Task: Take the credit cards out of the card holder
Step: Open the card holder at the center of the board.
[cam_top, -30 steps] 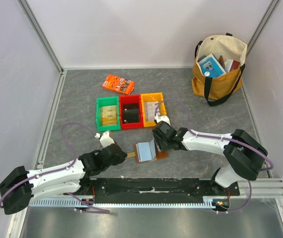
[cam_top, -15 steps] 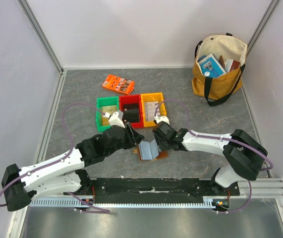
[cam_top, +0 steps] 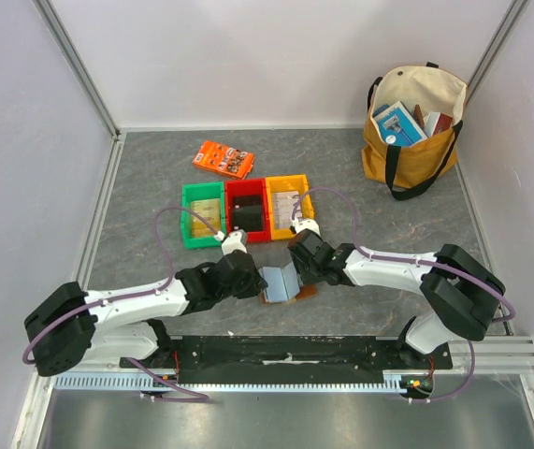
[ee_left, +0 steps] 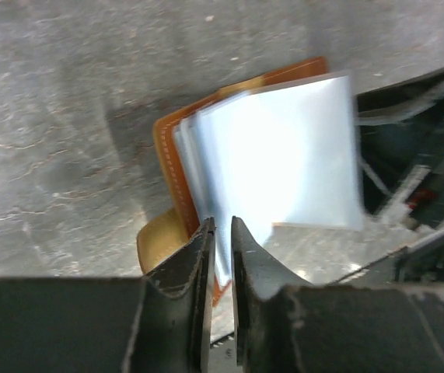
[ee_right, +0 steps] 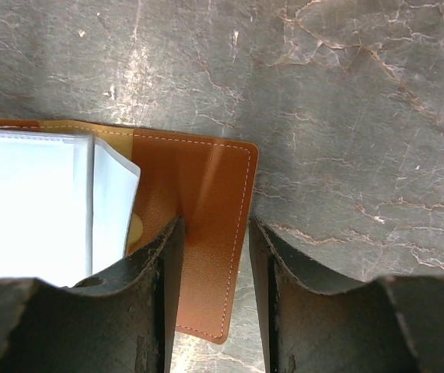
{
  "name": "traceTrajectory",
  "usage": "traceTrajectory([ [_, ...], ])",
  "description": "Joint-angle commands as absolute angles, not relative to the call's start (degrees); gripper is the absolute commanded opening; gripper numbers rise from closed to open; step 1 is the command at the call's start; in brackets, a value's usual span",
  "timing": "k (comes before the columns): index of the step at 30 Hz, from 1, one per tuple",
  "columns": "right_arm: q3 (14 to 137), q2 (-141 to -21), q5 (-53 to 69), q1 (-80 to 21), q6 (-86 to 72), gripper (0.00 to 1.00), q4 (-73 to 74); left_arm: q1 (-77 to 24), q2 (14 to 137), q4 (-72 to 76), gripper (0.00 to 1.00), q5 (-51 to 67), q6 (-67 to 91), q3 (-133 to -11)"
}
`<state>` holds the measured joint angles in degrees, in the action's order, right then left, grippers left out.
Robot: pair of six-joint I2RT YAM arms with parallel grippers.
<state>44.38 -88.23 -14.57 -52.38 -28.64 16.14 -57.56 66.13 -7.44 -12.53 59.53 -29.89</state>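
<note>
The card holder, brown leather with pale blue lining, lies open between my two grippers near the front of the table. My left gripper is at its left edge. In the left wrist view the gripper has its jaws almost together, with only a slit over the blurred blue sleeves. My right gripper is at its right side. In the right wrist view the gripper is open and straddles the brown cover, which touches the left finger. No credit card shows apart from the lining.
Green, red and orange bins stand in a row just behind the card holder, each with something flat inside. An orange printed box lies further back. A yellow tote bag stands at the back right.
My left gripper went from the card holder's left edge up towards the bins, then came back down to that left edge. The right gripper stayed put. The blue sleeves stand more upright.
</note>
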Motion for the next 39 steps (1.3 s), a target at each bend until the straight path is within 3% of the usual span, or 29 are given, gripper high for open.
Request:
traceTrajectory([
  [1,42.10,-89.47,-15.82,-52.29,-28.74,0.46,16.00,-57.30,68.29,-3.61,0.17,-15.99,62.40,-27.16],
  [12,41.40,-86.32,-13.98,-52.21,-29.00,0.49,14.85,-56.87,68.38,-2.55,0.14,-18.63,65.13,-22.42],
  [23,49.56,-74.72,-12.48,-53.96,-27.95,0.70,20.30,-56.87,69.61,-0.44,0.10,-17.05,65.65,-20.74],
  [29,54.92,-73.65,-8.37,-58.79,-27.60,0.66,18.82,-56.87,68.56,-0.18,0.08,-16.96,66.18,-19.86],
  [35,54.06,-77.77,1.74,-60.64,-32.07,0.47,8.89,-56.87,67.85,1.93,0.07,-17.23,67.06,-18.63],
  [39,53.18,-83.13,1.15,-61.35,-32.61,0.44,7.47,-56.87,67.41,2.20,0.07,-17.31,67.59,-18.02],
])
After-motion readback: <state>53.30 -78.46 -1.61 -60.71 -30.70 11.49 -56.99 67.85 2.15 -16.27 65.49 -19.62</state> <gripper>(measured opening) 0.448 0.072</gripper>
